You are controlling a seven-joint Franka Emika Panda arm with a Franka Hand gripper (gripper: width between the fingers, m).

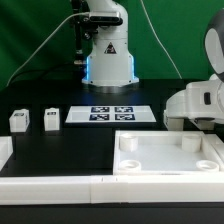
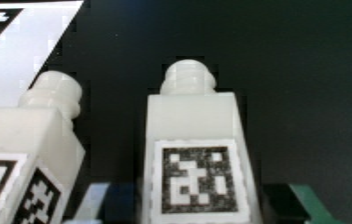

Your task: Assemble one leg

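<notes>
Two legs fill the wrist view, side by side and not touching: the leg (image 2: pixel 194 140) sits centred in the gripper (image 2: pixel 194 206), with a neighbour leg (image 2: pixel 40 130) just beside it. The fingers (image 2: pixel 294 200) show only as dark slivers at its flanks; gripping or merely straddling, cannot tell.

Exterior view: the arm (image 1: pixel 200 100) is low at that view's right, its tool hidden. A spare leg (image 1: pixel 18 120) and its twin (image 1: pixel 50 119) stand at the left, beside the marker board (image 1: pixel 110 113). The tray-like top (image 1: pixel 160 156) shows no leg fitted.

Judgement: early, at the grasp stage. Carrying, seating and fixing all remain.
</notes>
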